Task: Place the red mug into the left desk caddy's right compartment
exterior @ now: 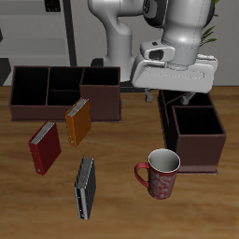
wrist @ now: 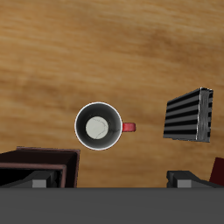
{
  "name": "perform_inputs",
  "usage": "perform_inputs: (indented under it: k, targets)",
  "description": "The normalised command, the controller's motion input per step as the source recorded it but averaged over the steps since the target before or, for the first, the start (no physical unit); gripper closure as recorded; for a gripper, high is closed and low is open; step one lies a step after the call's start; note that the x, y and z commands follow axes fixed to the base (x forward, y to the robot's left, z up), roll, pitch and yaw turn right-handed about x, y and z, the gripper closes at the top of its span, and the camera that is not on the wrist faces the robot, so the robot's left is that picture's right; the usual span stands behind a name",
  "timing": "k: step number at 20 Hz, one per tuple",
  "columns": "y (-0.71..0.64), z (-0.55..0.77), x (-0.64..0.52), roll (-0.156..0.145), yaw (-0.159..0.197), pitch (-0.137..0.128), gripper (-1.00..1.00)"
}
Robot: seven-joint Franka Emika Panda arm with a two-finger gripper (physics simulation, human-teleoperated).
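The red mug stands upright on the table near its front edge, with a white inside and its handle pointing away from the caddy. It also shows in the wrist view, seen from straight above. The left desk caddy sits end-on just behind the mug. Its right compartment is the tall square bin nearest the mug, dark inside. My gripper hangs open and empty above the caddy's back bins, which it partly hides. Its fingers stand wide apart. An edge of the caddy shows in the wrist view.
A second identical caddy lies broadside at the back. An orange book, a red book and a black striped book lie between it and the front edge. The black book lies beside the mug.
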Motion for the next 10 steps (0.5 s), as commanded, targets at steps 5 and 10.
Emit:
perform_inputs:
  k: [5,10]
  targets:
    - [0.25,-0.25,0.09,0.008,0.033,-0.041,-1.0]
    - [0.08,-0.21,0.09,-0.004,-0.008,-0.059,-1.0]
